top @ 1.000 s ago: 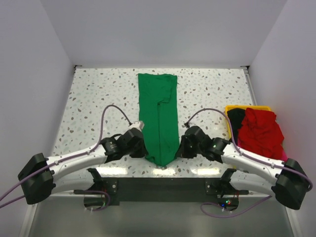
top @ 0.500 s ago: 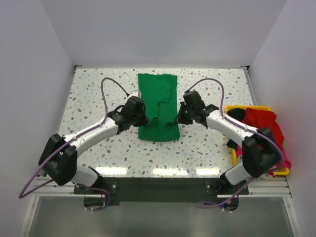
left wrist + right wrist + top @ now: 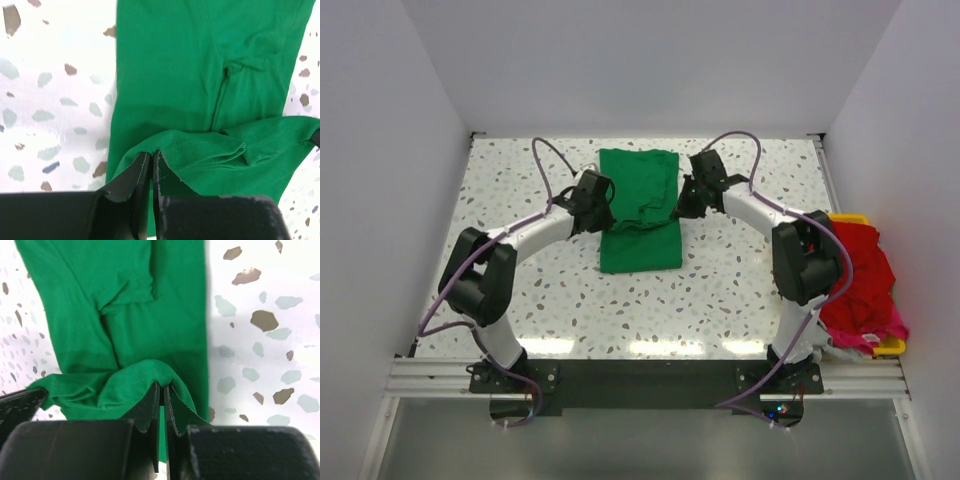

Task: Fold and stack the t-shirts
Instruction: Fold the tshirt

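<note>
The speckled table [image 3: 720, 300] lay bare across its near half, leaving open room from the arm bases up to the near hem of the green t-shirt [image 3: 640, 248]. The far middle was blocked. The left gripper [image 3: 606, 207] and right gripper [image 3: 680, 205] flanked the shirt, each pinched tight on a raised fold of it, while the left arm [image 3: 525, 240] and right arm [image 3: 755, 208] arched in from the sides. A bare strip ran outside the left arm to the white wall [image 3: 380, 150]. At the right near edge, the yellow bin [image 3: 886, 347], heaped with a red t-shirt [image 3: 855, 275], crowded the right arm's elbow.
</note>
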Controlling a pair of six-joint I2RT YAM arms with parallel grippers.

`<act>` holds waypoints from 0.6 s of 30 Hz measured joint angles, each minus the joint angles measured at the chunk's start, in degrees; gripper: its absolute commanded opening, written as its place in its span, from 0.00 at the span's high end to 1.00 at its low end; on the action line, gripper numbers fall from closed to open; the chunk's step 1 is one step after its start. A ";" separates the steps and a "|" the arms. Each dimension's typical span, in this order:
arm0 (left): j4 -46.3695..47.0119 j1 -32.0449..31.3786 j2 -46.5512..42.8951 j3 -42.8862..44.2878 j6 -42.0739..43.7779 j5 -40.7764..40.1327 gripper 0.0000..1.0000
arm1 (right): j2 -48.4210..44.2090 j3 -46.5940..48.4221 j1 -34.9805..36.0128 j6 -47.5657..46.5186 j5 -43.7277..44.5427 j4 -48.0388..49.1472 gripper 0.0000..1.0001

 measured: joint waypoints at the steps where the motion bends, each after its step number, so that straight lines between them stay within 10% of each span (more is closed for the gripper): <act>1: -0.07 0.46 0.63 0.85 0.31 0.07 1.00 | 0.90 0.72 -0.44 -0.17 -0.35 -0.33 1.00; 15: -0.94 3.15 7.76 11.52 2.84 1.03 1.00 | 6.10 10.54 -2.99 -1.40 -2.47 -2.60 1.00; 18: -1.33 3.50 9.70 13.09 3.43 1.42 0.91 | 8.31 12.31 -3.19 -1.55 -3.43 -2.89 0.87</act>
